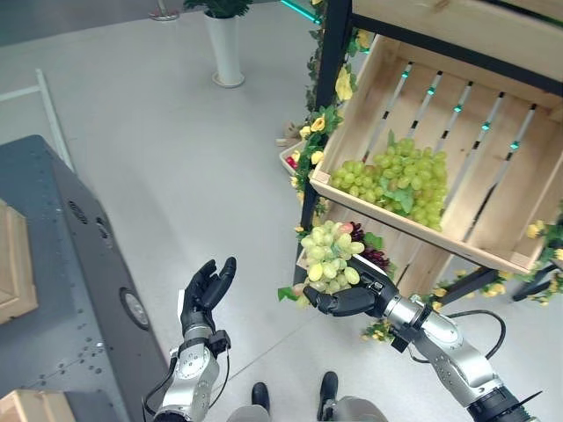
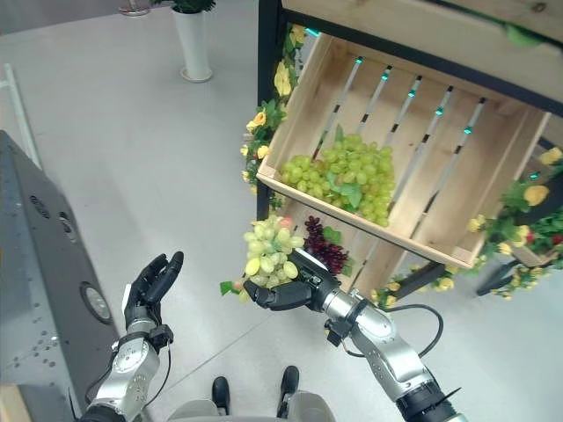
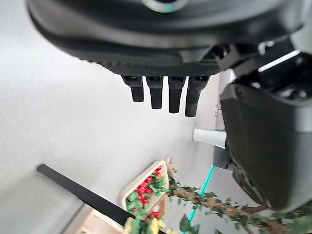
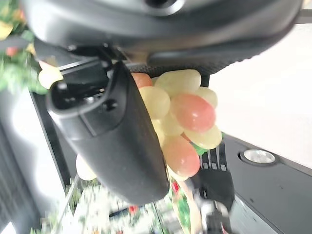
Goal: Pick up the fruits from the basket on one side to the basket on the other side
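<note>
The bunch of green grapes point(image 1: 329, 257) sits in the right hand point(image 1: 347, 299), whose fingers and thumb are curled around its lower part; the bunch is lifted in the air, in front of the shelf and just below the tilted wooden crate point(image 1: 519, 198). In the right wrist view some of the grapes look pink-red next to the pale green ones. The left hand point(image 1: 204, 290) is raised near the dark grey cabinet point(image 1: 53, 264), its fingers straight and holding nothing. I judge the task is in the middle of one transfer: this bunch is already picked up, but it is not yet put down in another container. The tilted crate holds another big bunch of green grapes with leaves point(image 1: 396, 180). Lower on the shelf, dark purple grapes point(image 2: 324, 248) show behind the lifted bunch, and a small basket point(image 1: 288, 158) with red fruit stands near the floor.
</note>
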